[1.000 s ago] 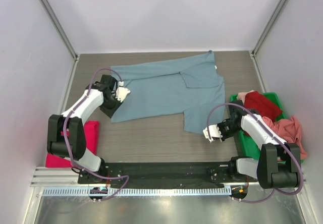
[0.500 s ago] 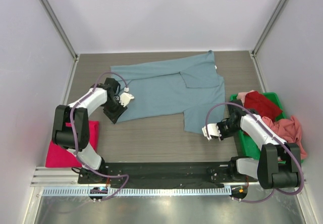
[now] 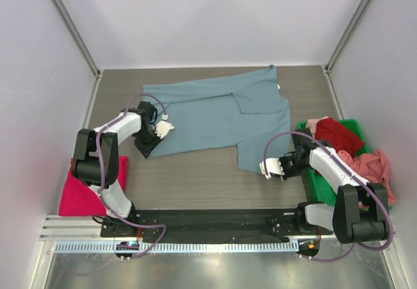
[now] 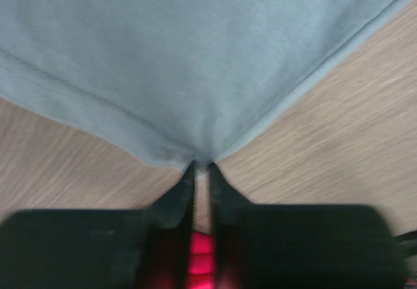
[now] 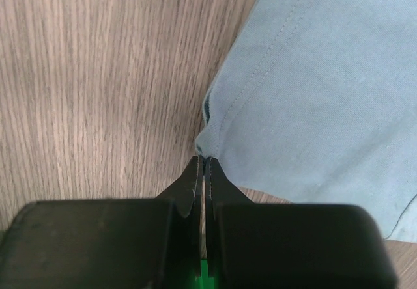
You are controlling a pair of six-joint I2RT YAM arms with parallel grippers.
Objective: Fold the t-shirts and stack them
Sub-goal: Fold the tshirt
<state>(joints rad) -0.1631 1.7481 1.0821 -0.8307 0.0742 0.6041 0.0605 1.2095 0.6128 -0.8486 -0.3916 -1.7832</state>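
The wood-grain surface [image 3: 195, 185] carries a grey-blue t-shirt [image 3: 215, 116] spread out flat across its middle and far part. One sleeve of the shirt reaches toward the far right corner, and a narrower flap hangs down on the near right side. At the right edge stands a green bin [image 3: 318, 186]. In it a red t-shirt [image 3: 339, 135] lies crumpled at the far end, and a salmon-pink t-shirt [image 3: 371, 165] is heaped beside it and spills over the bin's outer right rim. At the near left edge of the surface, well apart from the bin, a magenta-pink t-shirt [image 3: 73, 201] lies flat, partly hidden behind the left arm. The left pincer [image 4: 202, 170] is down at the near left corner of the grey-blue t-shirt. Its jaws are drawn narrow on that corner, and the cloth puckers to a point between the tips. The right pincer [image 5: 204, 162] sits low at the near corner of the shirt's right flap. Its jaws are pressed together on the stitched hem, which bunches into a small fold right at the tips.
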